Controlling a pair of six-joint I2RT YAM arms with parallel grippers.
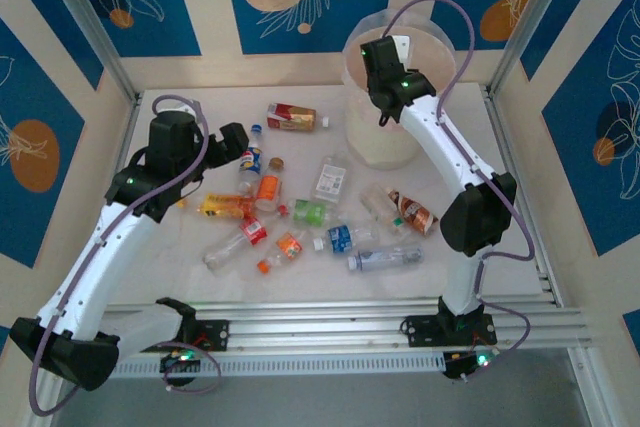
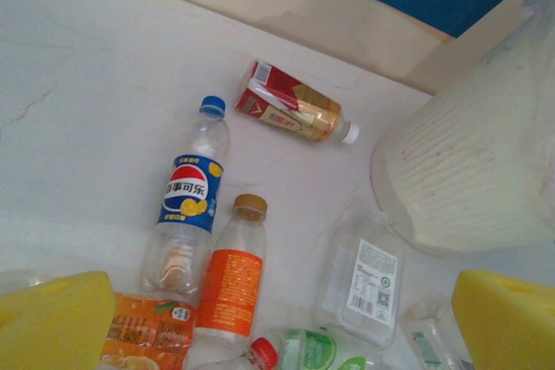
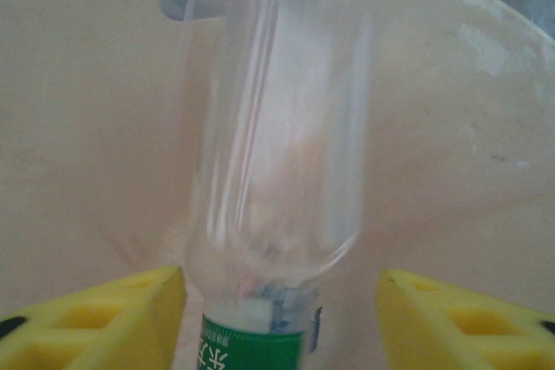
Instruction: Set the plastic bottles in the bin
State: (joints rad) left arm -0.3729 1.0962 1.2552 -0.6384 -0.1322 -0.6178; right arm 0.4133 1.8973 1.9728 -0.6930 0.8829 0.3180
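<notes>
Several plastic bottles lie scattered on the white table, among them a blue-labelled one (image 2: 188, 205), an orange-labelled one (image 2: 230, 288) and a red-and-gold one (image 2: 290, 110). My left gripper (image 2: 277, 327) hovers open above this cluster (image 1: 238, 139), holding nothing. The cream-white bin (image 1: 380, 142) stands at the back right. My right gripper (image 1: 388, 107) hangs over the bin's mouth. In the right wrist view its yellow fingers (image 3: 451, 318) stand apart, and a clear bottle with a green label (image 3: 273, 179) shows blurred between them, with a gap on its right side, against the bin's inner wall (image 3: 87, 127).
More bottles lie near the table's middle and front: a flat clear one with a white label (image 2: 368, 279), a green-labelled one (image 2: 334, 351) and a brown-labelled one (image 1: 412, 212). A cream wall with blue panels borders the table's far side. The bin's ribbed wall (image 2: 468, 179) stands right of the left gripper.
</notes>
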